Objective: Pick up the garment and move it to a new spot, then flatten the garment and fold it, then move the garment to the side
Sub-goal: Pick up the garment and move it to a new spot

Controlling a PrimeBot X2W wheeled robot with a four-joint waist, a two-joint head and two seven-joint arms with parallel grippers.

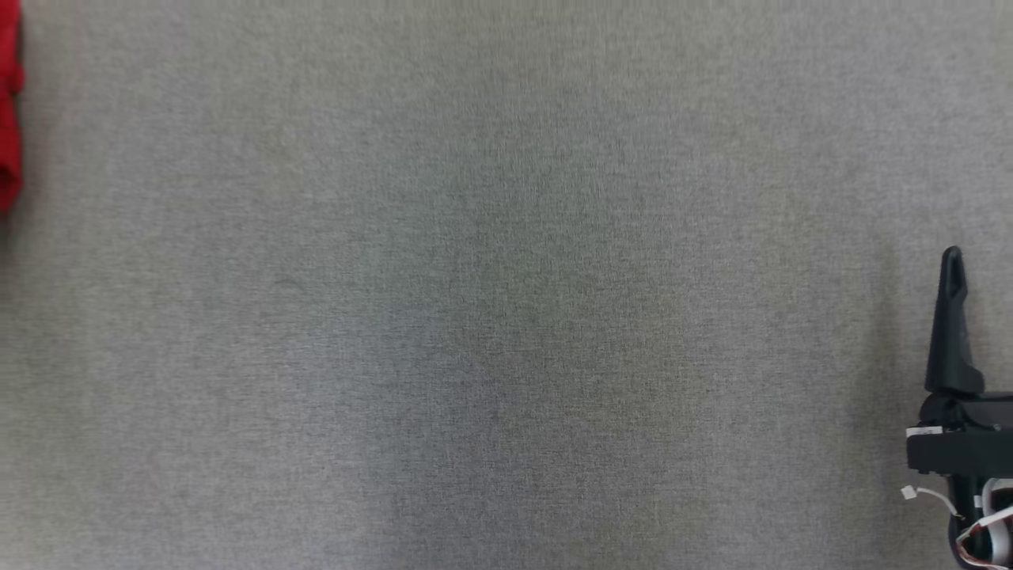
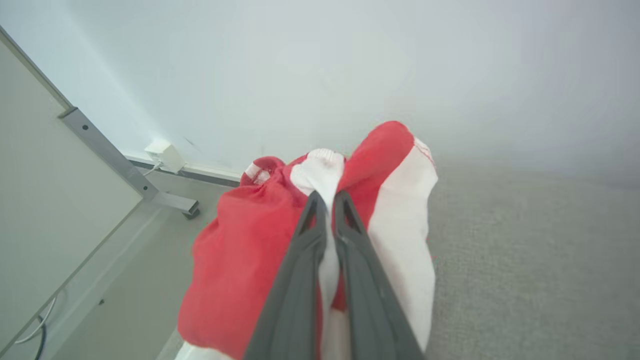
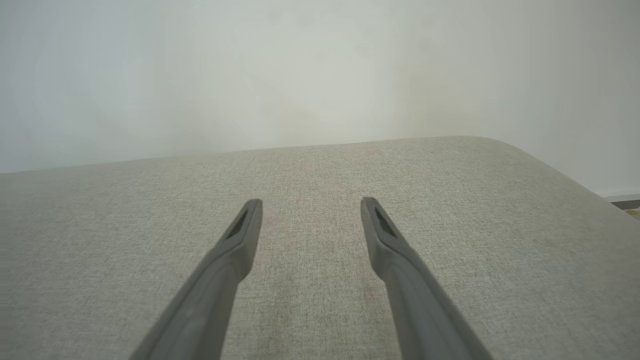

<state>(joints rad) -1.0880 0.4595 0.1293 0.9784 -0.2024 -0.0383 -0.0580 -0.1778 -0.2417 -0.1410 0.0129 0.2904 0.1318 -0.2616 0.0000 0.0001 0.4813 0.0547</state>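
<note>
Jaws of the left gripper are clamped on a white fold of the red-and-white garment, bunched at the far left edge of the worktop. The right gripper hangs spread wide, holding nothing. I'd lift high first so no trailing cloth drags, then carry it towards the middle.

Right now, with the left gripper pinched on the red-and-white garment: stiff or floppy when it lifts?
Probably floppy: the garment bunches in soft folds around the shut left gripper and sags either side. Likely light; the cloth looks thin. It may drag rather than slide on the textured grey surface.
</note>
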